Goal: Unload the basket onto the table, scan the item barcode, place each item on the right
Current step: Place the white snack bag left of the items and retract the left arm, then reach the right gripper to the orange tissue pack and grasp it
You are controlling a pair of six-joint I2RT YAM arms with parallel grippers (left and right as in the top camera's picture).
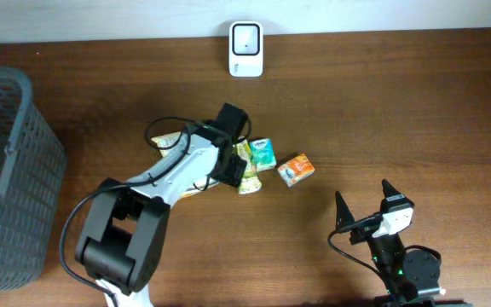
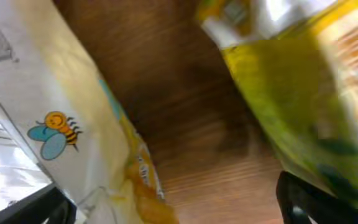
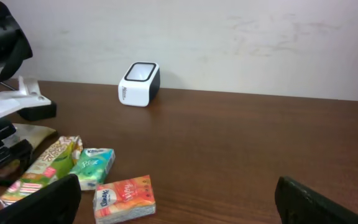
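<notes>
You've got the L pincer (image 1: pixel 233 162) low over the green packet (image 1: pixel 249 179), mid-frame overhead; its jaws are apart, w/ bare bench (image 2: pixel 191 124) between the fingers in the wrist view; the packet lies at that frame's right, not clamped; a bee-print packet (image 2: pixel 61 124) is at its left. R pincer (image 1: pixel 361 194) is lower right, jaws apart, holding nothing. Scanner (image 1: pixel 245 49) is top centre, well apart from the packet; teal pack (image 1: pixel 263 152) and orange pack (image 1: pixel 296 169) lie just right of it.
</notes>
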